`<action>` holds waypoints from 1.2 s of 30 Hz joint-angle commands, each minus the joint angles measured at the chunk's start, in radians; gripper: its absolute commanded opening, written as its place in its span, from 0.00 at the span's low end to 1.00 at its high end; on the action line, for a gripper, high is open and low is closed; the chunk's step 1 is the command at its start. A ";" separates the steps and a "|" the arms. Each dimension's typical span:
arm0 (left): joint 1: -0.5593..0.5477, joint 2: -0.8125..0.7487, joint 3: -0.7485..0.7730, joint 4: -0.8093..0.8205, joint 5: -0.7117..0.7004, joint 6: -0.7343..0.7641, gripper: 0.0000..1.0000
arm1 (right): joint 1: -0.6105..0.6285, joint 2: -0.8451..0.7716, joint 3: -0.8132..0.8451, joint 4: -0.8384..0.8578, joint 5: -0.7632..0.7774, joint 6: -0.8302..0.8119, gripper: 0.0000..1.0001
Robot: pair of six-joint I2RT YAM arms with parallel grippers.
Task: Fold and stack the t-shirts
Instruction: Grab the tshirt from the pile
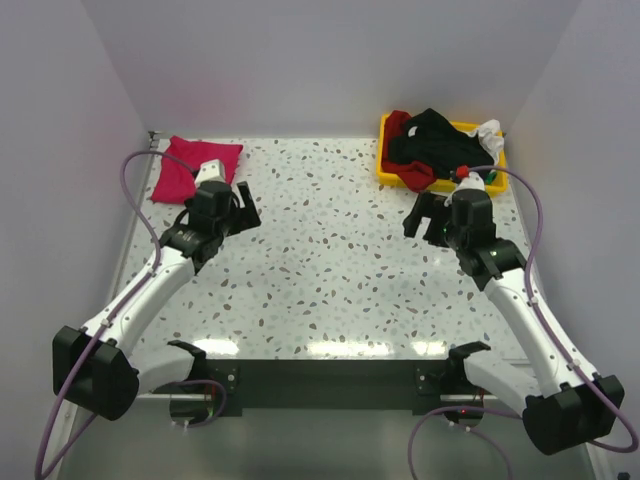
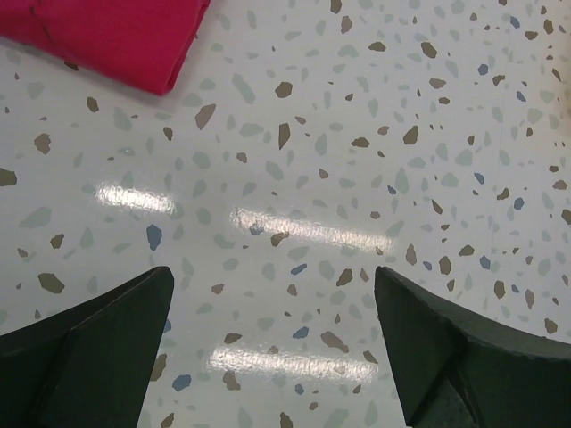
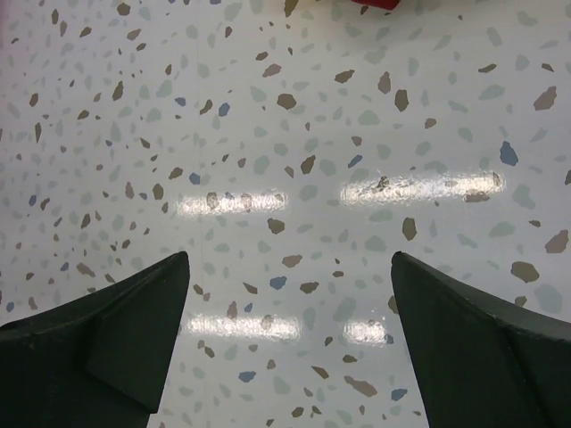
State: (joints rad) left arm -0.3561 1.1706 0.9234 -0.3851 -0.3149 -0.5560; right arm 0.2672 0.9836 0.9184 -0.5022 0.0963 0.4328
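I see a white terrazzo tabletop flecked brown, grey and blue filling mid-frame. Plain pale walls box it in at top, left and right. Bright light streaks glare near its lower edge.

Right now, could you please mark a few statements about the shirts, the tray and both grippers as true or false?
1. The magenta-pink shirt lies folded at the far left corner of the table. True.
2. The left gripper is shut on it. False: it is open and empty, over bare table beside the shirt.
3. The yellow tray holds a rumpled heap of shirts. True.
4. The right gripper grips cloth. False: it is open and empty, over bare table.
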 commanded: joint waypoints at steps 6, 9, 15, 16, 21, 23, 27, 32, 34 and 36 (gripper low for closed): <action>0.000 -0.005 0.049 0.057 -0.013 0.033 1.00 | -0.002 0.137 0.184 0.073 0.162 0.001 0.99; 0.000 -0.006 0.048 0.055 -0.010 0.036 1.00 | -0.016 0.312 0.358 -0.022 0.268 -0.014 0.98; 0.000 -0.009 0.046 0.040 -0.013 0.036 1.00 | -0.112 0.701 0.646 -0.116 0.123 -0.035 0.97; 0.000 -0.011 0.046 0.037 -0.015 0.036 1.00 | -0.121 0.739 0.672 -0.121 0.090 -0.034 0.96; 0.000 -0.015 0.048 0.026 -0.010 0.033 1.00 | -0.154 0.898 0.781 -0.087 0.059 -0.052 0.86; 0.000 -0.017 0.045 0.028 -0.009 0.033 1.00 | -0.157 0.949 0.798 -0.053 0.068 -0.080 0.85; 0.000 -0.012 0.045 0.026 -0.010 0.033 1.00 | -0.158 1.030 0.830 0.020 0.103 -0.129 0.80; 0.000 -0.012 0.046 0.022 -0.023 0.033 1.00 | -0.160 1.106 0.884 0.039 0.103 -0.149 0.71; 0.000 -0.008 0.049 0.018 -0.024 0.031 1.00 | -0.161 1.113 0.896 0.039 0.108 -0.146 0.48; 0.000 -0.005 0.054 0.014 -0.023 0.031 1.00 | -0.163 1.109 0.893 0.054 0.094 -0.143 0.35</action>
State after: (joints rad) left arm -0.3561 1.1706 0.9314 -0.3836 -0.3187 -0.5373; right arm 0.1074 2.0960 1.7641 -0.4988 0.1905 0.3023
